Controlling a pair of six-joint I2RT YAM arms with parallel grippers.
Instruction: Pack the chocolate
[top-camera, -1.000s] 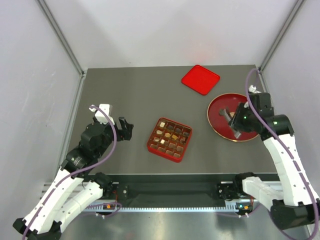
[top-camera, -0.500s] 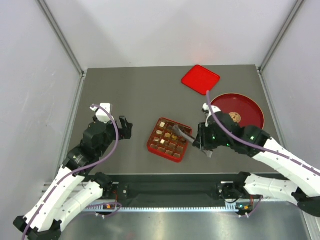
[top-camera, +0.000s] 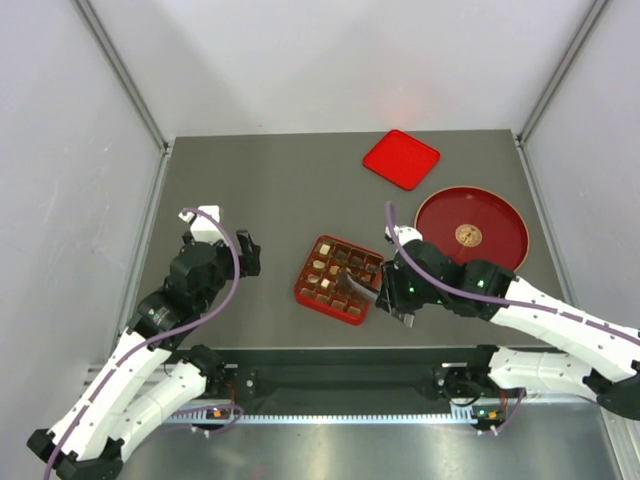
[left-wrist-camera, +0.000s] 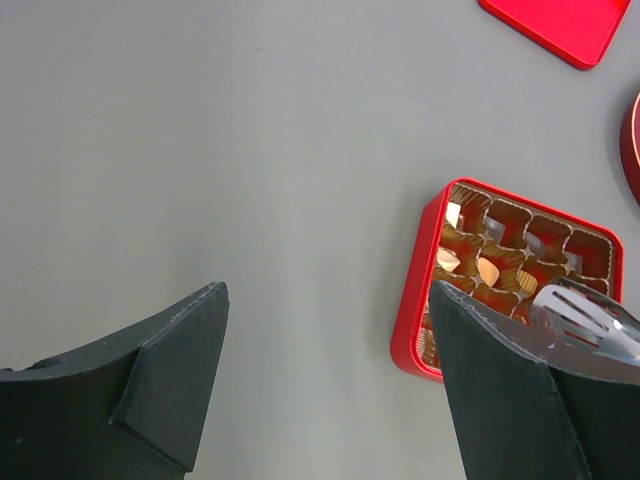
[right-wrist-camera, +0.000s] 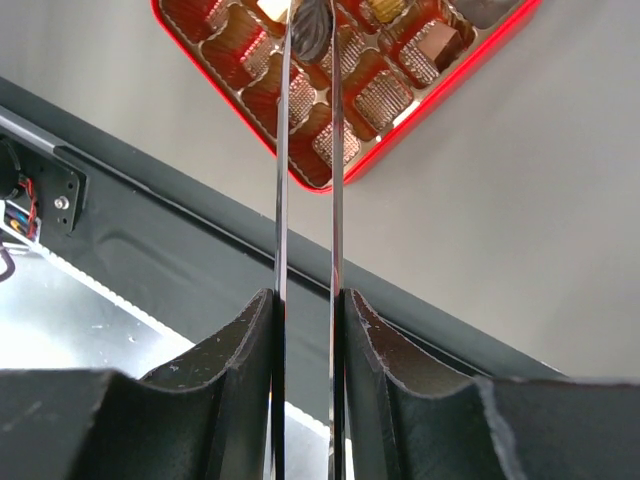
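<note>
One gripper (right-wrist-camera: 308, 302) tight around tongs (right-wrist-camera: 282, 180)

Red gridded tray (left-wrist-camera: 408, 320) (gold-lined cells); chocolate (left-wrist-camera: 489, 271) dark brown, tan, perhaps cream.

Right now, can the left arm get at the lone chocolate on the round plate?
Probably not. The chocolate sits on the round plate far to the right, while the left claw hangs open left of the tray. The tray and the right arm, holding tongs over it, lie between them.
</note>
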